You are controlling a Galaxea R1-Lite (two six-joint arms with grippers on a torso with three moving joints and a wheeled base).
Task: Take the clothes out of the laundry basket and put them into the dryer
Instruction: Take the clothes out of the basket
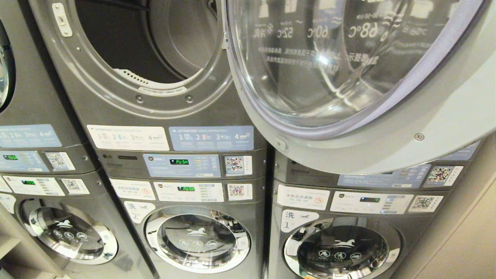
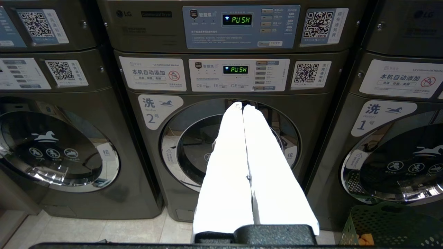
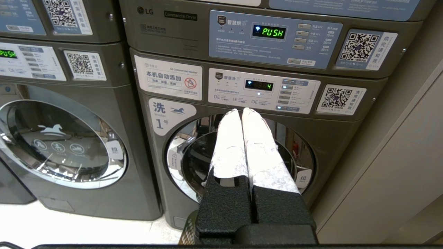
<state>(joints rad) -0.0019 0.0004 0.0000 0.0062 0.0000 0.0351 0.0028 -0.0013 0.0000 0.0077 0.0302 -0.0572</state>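
The dryer (image 1: 89,77) in the middle stack stands open, and its dark drum looks empty. Its round glass door (image 1: 329,66) is swung out to the right. Neither arm shows in the head view. The green perforated laundry basket (image 2: 391,224) sits on the floor before washer 1, with a bit of orange cloth (image 2: 365,238) showing inside. Its rim (image 3: 188,231) also shows under my right gripper. My left gripper (image 2: 241,106) points level at washer 2, white-wrapped fingers shut and empty. My right gripper (image 3: 241,111) points at washer 1, shut and empty too.
Three stacks of grey machines stand side by side, with washers below: washer 2 (image 2: 187,145) and washer 1 (image 3: 187,152), both doors closed. A beige wall panel (image 3: 398,173) closes off the right side. The pale tiled floor (image 2: 104,228) lies before the machines.
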